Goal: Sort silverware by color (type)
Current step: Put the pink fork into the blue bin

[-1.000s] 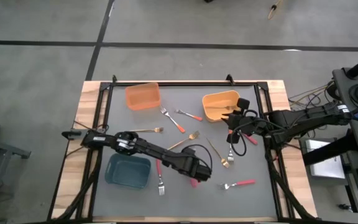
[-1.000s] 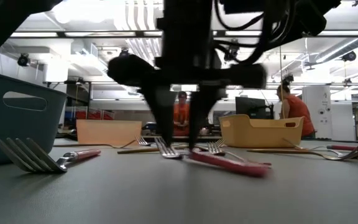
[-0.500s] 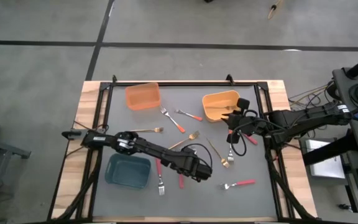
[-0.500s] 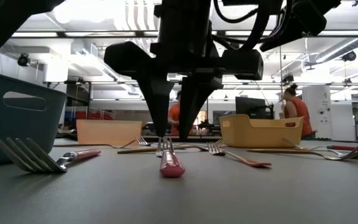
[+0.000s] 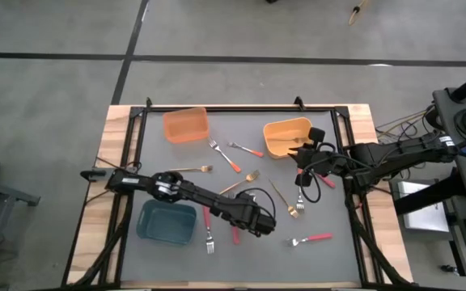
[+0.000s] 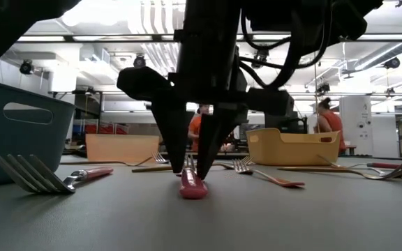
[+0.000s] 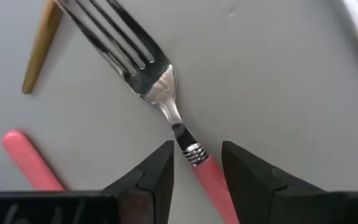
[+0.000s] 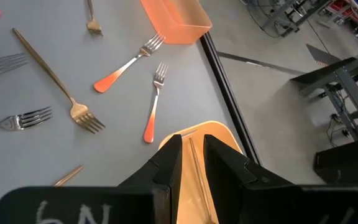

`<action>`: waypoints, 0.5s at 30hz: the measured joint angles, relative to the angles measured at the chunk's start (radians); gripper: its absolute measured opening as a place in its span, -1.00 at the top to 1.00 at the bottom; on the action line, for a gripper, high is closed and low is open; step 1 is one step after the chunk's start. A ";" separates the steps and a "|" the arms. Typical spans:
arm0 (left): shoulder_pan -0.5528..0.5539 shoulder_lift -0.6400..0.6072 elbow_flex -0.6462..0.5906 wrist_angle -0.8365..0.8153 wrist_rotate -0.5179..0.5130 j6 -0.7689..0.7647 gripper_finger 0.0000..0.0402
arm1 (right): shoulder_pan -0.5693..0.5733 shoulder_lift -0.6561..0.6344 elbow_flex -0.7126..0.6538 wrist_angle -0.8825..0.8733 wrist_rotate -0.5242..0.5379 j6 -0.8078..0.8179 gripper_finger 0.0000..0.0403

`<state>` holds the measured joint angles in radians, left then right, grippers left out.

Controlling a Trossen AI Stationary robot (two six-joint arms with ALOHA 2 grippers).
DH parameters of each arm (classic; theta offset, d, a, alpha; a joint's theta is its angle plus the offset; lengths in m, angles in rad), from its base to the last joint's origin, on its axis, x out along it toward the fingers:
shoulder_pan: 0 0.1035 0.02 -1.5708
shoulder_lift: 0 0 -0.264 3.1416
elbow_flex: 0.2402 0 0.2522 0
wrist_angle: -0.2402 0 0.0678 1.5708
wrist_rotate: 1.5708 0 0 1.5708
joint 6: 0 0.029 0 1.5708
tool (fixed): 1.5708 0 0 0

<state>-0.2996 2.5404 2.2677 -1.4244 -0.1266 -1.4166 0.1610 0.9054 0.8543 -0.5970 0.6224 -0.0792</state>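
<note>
The silverware lies scattered on the grey mat: red-, pink- and orange-handled forks and gold forks. My left gripper (image 5: 245,228) points down, open, over a pink-handled fork (image 7: 154,78) near the mat's middle front. Its fingers (image 7: 160,171) stand on either side of the top of the handle (image 7: 211,180), reaching down to the mat (image 6: 190,171); I see gaps on both sides. The fork lies flat, handle end (image 6: 192,187) toward the near edge. My right gripper (image 8: 191,146) hangs narrowly open above the yellow-orange bin (image 5: 288,136) at the far right, holding nothing I can see.
A teal bin (image 5: 167,222) stands front left, an orange bin (image 5: 186,125) far left. Another red-handled fork (image 5: 207,222) lies close to the left of my left gripper. A third (image 5: 310,238) lies front right. Gold forks (image 5: 285,198) and orange-handled forks (image 8: 154,106) lie mid-table.
The pink-handled fork under my left gripper has swung round on the mat, from slanting toward the right edge to pointing its handle at the near edge. My left gripper stood slightly above it half a second ago and has sunk down astride it.
</note>
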 joint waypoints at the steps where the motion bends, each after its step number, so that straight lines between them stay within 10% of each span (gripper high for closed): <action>1: 0.000 0.000 0.000 -0.001 -0.005 0.002 0.41 | 0.000 0.000 0.000 0.000 0.000 0.000 0.71; 15: 0.000 -0.003 -0.025 0.028 -0.021 0.020 0.65 | 0.000 0.000 0.000 -0.001 0.000 0.000 0.71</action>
<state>-0.3000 2.5374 2.2422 -1.3960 -0.1478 -1.3968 0.1609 0.9054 0.8543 -0.5976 0.6224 -0.0792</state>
